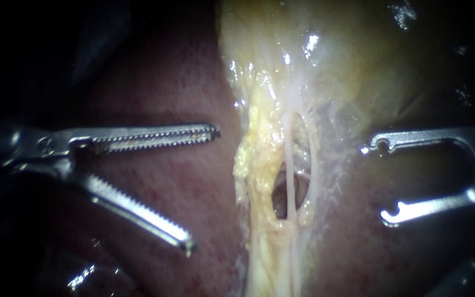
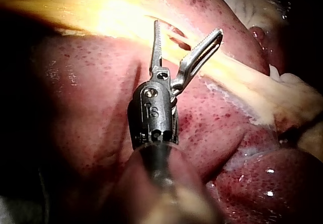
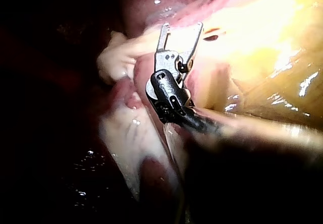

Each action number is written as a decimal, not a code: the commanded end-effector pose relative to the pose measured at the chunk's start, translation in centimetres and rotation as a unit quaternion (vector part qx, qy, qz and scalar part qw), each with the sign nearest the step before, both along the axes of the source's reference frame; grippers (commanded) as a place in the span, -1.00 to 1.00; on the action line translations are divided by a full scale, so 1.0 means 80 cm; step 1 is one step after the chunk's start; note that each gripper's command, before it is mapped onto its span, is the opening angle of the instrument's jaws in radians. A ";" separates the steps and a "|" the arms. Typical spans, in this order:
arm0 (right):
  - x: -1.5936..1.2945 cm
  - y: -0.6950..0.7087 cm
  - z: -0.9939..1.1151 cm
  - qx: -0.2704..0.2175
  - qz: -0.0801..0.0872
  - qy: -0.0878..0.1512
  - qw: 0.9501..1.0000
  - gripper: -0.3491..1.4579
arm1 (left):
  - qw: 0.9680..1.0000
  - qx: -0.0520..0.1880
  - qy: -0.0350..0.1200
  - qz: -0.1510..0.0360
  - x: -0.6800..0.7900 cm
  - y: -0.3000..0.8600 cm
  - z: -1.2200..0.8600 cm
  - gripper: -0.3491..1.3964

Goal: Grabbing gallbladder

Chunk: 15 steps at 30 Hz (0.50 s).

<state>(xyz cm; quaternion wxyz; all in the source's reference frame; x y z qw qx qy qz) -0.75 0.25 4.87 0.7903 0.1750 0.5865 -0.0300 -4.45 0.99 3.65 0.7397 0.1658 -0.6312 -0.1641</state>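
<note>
Two instruments flank a pale strip of tissue, and neither holds anything. The left instrument (image 1: 203,189) comes in over the dark red liver (image 1: 160,82) with its toothed jaws spread wide. The upper jaw is level and points at the strip, and the lower one angles down and away. That spread reads as readiness for a broad bite rather than a nip at a thin strand. The right instrument (image 1: 380,181) sits on the far side, its slim hook-tipped jaws also apart and empty. I judge it is held clear of the middle so the approach from the left is unobstructed. The gallbladder (image 1: 336,55) is the yellowish, glistening body filling the upper middle and upper right of the endoscope view. It narrows downward into a fatty band (image 1: 251,165) with a small opening in which thin whitish tubes (image 1: 288,165) run lengthwise. The gallbladder lies ahead of the left instrument's jaws and off toward the upper jaw's side, apart from both tips, with bare liver between. The upper jaw's tip is near the fatty band's edge but not touching it. In the left wrist view yellow tissue lies just beyond the open jaws, and I cannot tell there whether a tip brushes it. The grab is not yet made, and it likely calls for advancing toward the sac's body, away from the delicate tubes.
</note>
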 end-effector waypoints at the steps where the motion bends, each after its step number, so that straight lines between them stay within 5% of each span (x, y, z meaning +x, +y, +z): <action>1: 0.0000 0.0000 0.0000 0.000 0.000 0.000 1.000 -0.03 | 1.000 0.000 0.000 0.001 0.0000 0.0000 0.0000 0.42; 11: 0.0000 -0.0001 0.0000 0.000 0.000 0.000 1.000 -0.03 | 1.000 -0.003 -0.001 0.001 0.0001 0.0001 0.0000 0.42; 15: 0.0000 -0.0001 0.0000 0.000 0.000 0.000 1.000 -0.03 | 1.000 0.023 0.009 -0.006 -0.0005 0.0005 0.0005 0.42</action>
